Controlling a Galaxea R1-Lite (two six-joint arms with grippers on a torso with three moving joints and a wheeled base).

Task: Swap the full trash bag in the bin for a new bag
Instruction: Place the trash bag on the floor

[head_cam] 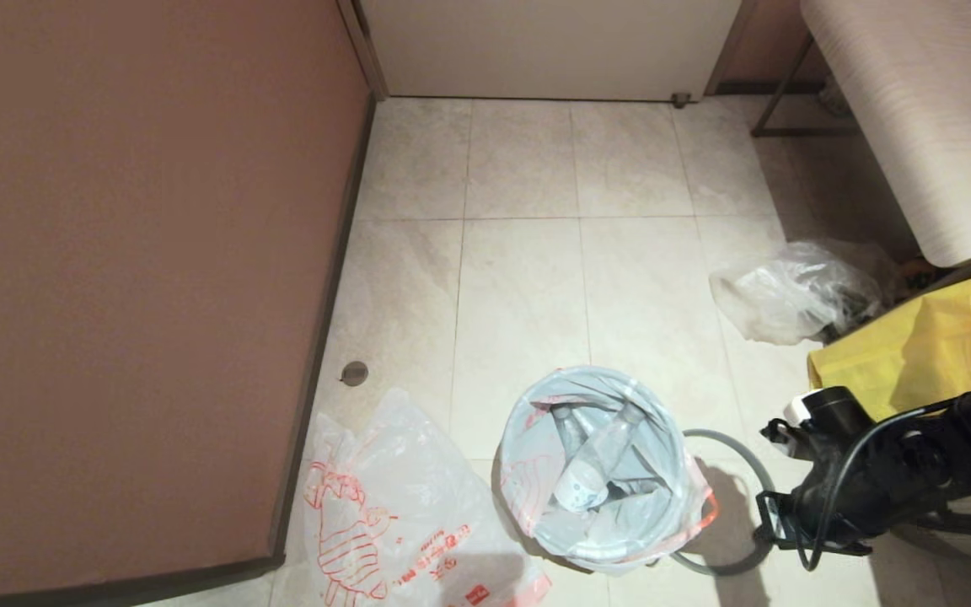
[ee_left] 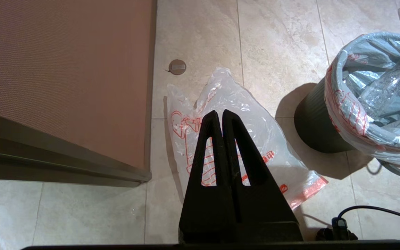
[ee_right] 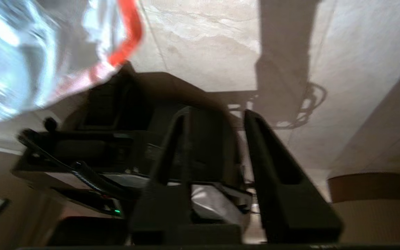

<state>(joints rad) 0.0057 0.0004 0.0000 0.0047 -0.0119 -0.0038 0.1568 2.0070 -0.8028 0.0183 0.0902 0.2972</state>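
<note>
The bin (head_cam: pixel 591 472) is the landmark. Left of it, flat on the floor tiles (head_cam: pixel 519 278), lies the new bag (head_cam: pixel 384 523), its red cartoon face up, just beside the bin's base but apart from it. The left tool (ee_left: pixel 219 116) hangs over that bag with its fingers pressed together and nothing between them; it looks parked.

In the bin sits the full trash bag (head_cam: pixel 536 430), its orange-red hem folded out over the rim, with clear plastic bottles (head_cam: pixel 591 472) lying inside. A grey ring (head_cam: pixel 726 506) lies on the floor against the bin's right side.

Right of the bin, the right tool (ee_right: pixel 217 118) stands partly open, a clear gap between its fingers and nothing in them. It is low and near the hem on that side, not yet touching it. Farther right are a clear bag (head_cam: pixel 797 291) and a yellow tote (head_cam: pixel 924 346).

The step in hand seems to be taking hold of the full bag's hem. To do it well, bring the fingers astride the folded hem where it droops below the rim, pinch only film, not the rim itself, and then draw upward so the bottles stay inside. The thin film may tear or the light bin may lift along with it.
</note>
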